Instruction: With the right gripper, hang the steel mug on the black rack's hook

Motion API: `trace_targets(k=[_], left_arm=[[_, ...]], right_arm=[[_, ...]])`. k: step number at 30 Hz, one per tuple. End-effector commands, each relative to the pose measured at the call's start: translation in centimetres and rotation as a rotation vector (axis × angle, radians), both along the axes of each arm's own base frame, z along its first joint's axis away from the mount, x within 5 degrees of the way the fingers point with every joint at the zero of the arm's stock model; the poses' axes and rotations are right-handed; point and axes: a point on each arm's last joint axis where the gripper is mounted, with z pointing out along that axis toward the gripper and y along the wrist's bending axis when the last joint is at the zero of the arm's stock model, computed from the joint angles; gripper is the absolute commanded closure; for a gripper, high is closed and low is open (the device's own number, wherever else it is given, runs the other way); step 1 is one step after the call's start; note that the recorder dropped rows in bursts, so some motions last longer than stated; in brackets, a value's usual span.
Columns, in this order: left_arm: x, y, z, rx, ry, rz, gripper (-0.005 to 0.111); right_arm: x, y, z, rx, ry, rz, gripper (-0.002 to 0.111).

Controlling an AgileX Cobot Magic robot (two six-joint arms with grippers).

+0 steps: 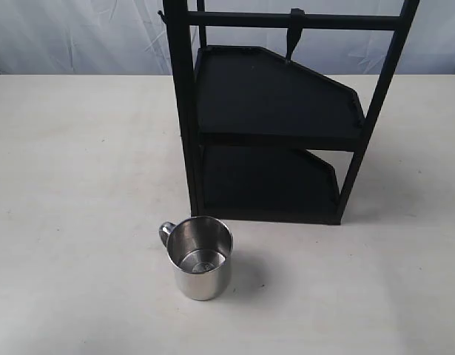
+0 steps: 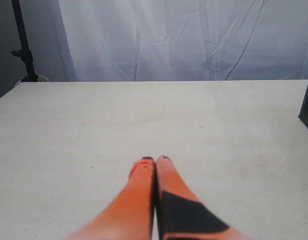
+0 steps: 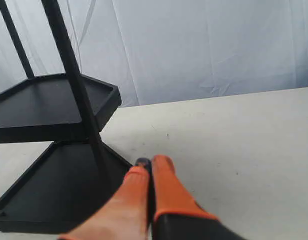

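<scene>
The steel mug (image 1: pixel 202 257) stands upright on the counter (image 1: pixel 79 222) just in front of the black rack (image 1: pixel 275 122), handle turned to the left, well apart from both arms. The right gripper (image 3: pixel 149 163) hangs beside the rack's lower shelf, jaws clenched, empty. The left gripper (image 2: pixel 155 160) is likewise clenched. Farther back, the hook (image 1: pixel 292 33) dangles from the rack's crossbar.

One high camera and two low wrist cameras.

The outside view looks down from high up at the table (image 1: pixel 72 185), rack (image 1: pixel 275 122) and mug (image 1: pixel 202 257). Each wrist view sits low behind its own fingers, looking forward along the table. The rack is close ahead of the right gripper (image 3: pixel 147 165), and only its edge shows beside the left gripper (image 2: pixel 155 161).
</scene>
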Motion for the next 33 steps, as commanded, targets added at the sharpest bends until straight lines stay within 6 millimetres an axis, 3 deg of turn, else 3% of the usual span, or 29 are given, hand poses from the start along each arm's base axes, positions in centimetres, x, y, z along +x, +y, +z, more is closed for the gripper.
trace_targets(k=[1,5,8,11,14,18,22,26,30,33], left_arm=[[0.0,0.0,0.2,0.000,-0.012,-0.005,0.107],[0.0,0.0,0.2,0.000,-0.012,-0.005,0.107],[0.0,0.0,0.2,0.000,-0.012,-0.005,0.107],[0.0,0.0,0.2,0.000,-0.012,-0.005,0.107],[0.0,0.0,0.2,0.000,-0.012,-0.005,0.107],[0.0,0.0,0.2,0.000,-0.012,-0.005,0.107],[0.0,0.0,0.2,0.000,-0.012,-0.005,0.107],[0.0,0.0,0.2,0.000,-0.012,-0.005,0.107],[0.0,0.0,0.2,0.000,-0.012,-0.005,0.107],[0.0,0.0,0.2,0.000,-0.012,-0.005,0.107]], right_arm=[[0.0,0.0,-0.1,-0.003,-0.014,-0.004,0.109],[0.0,0.1,0.6,0.008,-0.088,0.003,0.109],[-0.1,0.1,2.0,0.307,-0.238,0.013,0.109],[-0.3,-0.6,3.2,0.714,-0.375,-0.002,0.109],[-0.3,-0.9,3.1,0.991,-0.378,-0.019,0.109],[-0.2,-0.7,2.8,1.116,-0.325,-0.008,0.109],[-0.5,-1.3,3.6,1.166,-0.441,-0.013,0.109],[-1.2,-1.9,5.4,1.551,-0.599,0.108,0.109],[-3.9,-2.0,11.0,1.300,-0.937,0.285,0.109],[-4.3,-1.6,14.5,1.036,-0.984,0.252,0.109]])
